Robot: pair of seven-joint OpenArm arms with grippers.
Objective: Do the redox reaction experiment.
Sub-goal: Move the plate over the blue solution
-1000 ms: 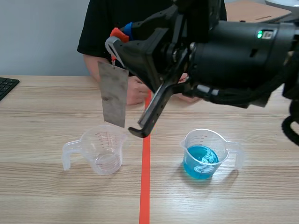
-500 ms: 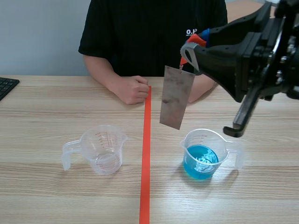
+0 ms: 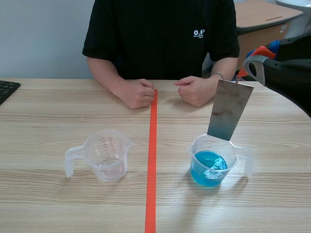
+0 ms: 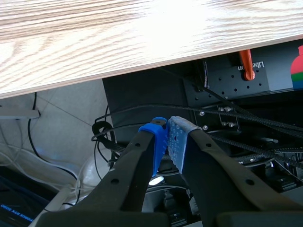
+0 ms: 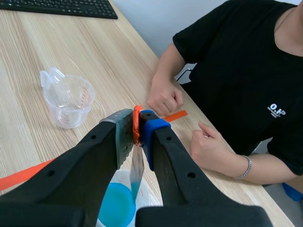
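Wooden table (image 3: pixel 48 107), pale wall (image 3: pixel 39 34)

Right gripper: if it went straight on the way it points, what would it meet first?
The right gripper, jaws shut on the metal plate, points nearly level across the table; it would likely meet the person's hands first, though depth is uncertain.

Grey metal strip (image 3: pixel 228 109) hanging over cup of blue liquid (image 3: pixel 212 160), clear cup (image 3: pixel 106 155) upright
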